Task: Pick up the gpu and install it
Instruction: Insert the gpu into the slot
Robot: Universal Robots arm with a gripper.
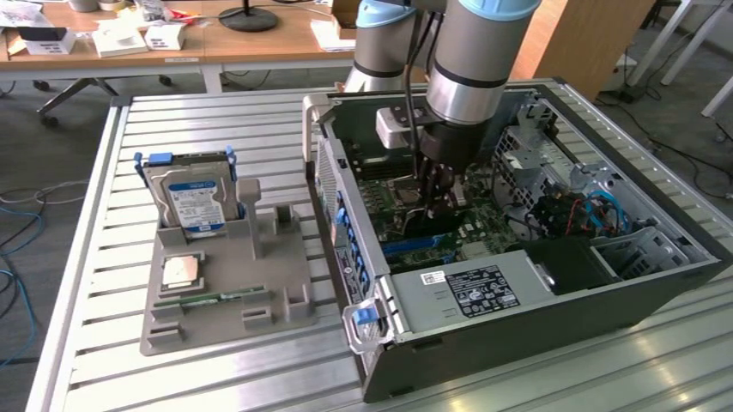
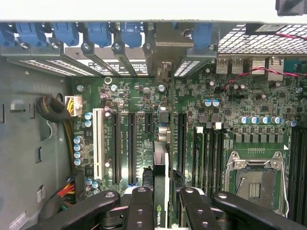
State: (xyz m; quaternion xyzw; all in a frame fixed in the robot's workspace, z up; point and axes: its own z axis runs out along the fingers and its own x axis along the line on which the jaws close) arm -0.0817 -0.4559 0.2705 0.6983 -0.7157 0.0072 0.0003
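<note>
The gpu [image 2: 161, 163] is a thin dark card seen edge-on, standing upright over the green motherboard [image 2: 225, 100] among the long black expansion slots [image 2: 132, 143]. Its far end reaches the metal bracket [image 2: 165, 40] at the case's rear wall. My gripper [image 2: 165, 203] is shut on the card, with one black finger [image 2: 140, 206] on each side of it. In the exterior view the gripper [image 1: 441, 204] reaches straight down into the open computer case [image 1: 596, 296], and the gpu [image 1: 424, 228] shows dark below it. Whether the card sits in its slot I cannot tell.
On the exterior view's left, a grey holder [image 1: 281, 296] carries a silver hard drive [image 1: 197, 199], a CPU chip [image 1: 181, 271] and a green RAM stick [image 1: 212, 299]. Inside the case are the power supply [image 1: 469, 292], cable bundles [image 1: 572, 210], blue slot latches [image 2: 96, 33] and the CPU socket [image 2: 256, 184].
</note>
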